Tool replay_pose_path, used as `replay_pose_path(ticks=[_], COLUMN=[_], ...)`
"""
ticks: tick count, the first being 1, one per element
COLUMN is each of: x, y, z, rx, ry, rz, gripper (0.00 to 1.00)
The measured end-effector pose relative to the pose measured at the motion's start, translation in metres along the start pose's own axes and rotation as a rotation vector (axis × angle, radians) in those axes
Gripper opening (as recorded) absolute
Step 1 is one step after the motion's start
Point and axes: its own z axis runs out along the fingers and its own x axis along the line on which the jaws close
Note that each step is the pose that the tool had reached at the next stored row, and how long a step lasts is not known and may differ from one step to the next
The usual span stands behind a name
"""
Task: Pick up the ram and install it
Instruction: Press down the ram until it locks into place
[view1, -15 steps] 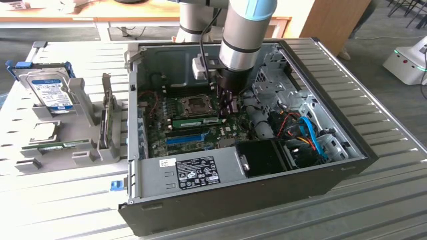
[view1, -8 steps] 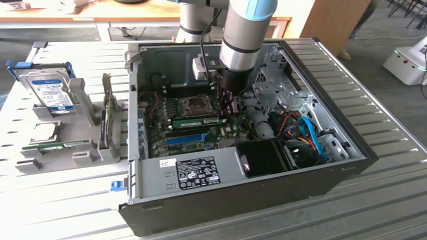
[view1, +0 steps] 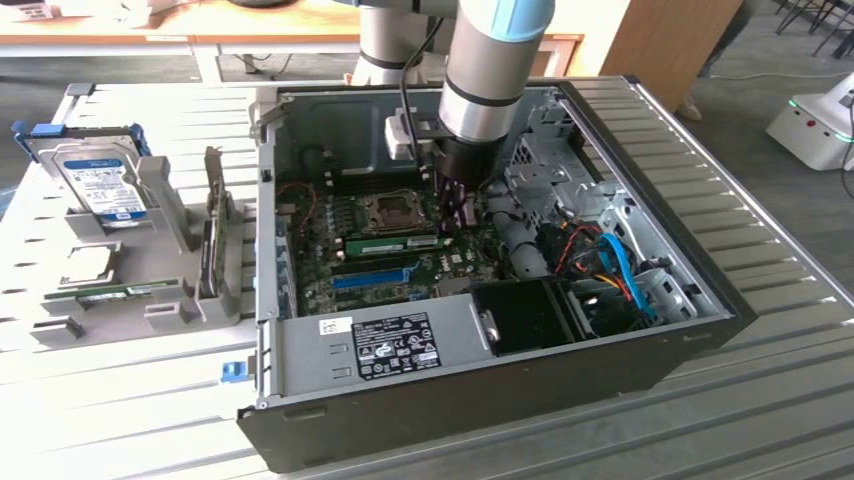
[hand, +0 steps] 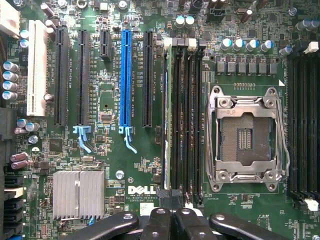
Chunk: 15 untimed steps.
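On the exterior view's left we see a grey holder rack (view1: 160, 215) on the slatted table (view1: 747, 400), with a hard drive (view1: 103, 185) standing upright in it and a small green board (view1: 118, 293) lying low in its front part. Next comes the open computer case (view1: 441, 410), lying on its side with the motherboard (view1: 360, 225) exposed. On that board we find the ram (view1: 392, 244), a green stick seated near the CPU socket (view1: 396, 208), with the long blue slot (view1: 371, 277) just beside it toward the front of the case. The arm (view1: 497, 60) reaches down into the case, and the gripper (view1: 457, 208) hangs just above the board, close to the ram's end nearer the exterior view's right. In the wrist view we look down on the ram (hand: 168, 120), edge-on in the slot nearest the blue slot (hand: 124, 80), with the empty CPU socket (hand: 246, 137) beyond the memory slots. The gripper (hand: 172, 220) has its fingers (hand: 159, 222) pressed together, holding nothing, right above the ram's end
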Motion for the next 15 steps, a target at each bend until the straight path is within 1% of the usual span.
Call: replay_pose_path(ticks=[4,8,15], x=[0.0,0.0,-0.001], y=[0.0,0.0,-0.0001], z=[-0.0011,-0.0051,-0.0167], rx=[0.0002,0.0,-0.0003], ry=[-0.0008,-0.0001,0.0], rz=[0.0,0.0,0.0], gripper=[0.1,0.1,0.1])
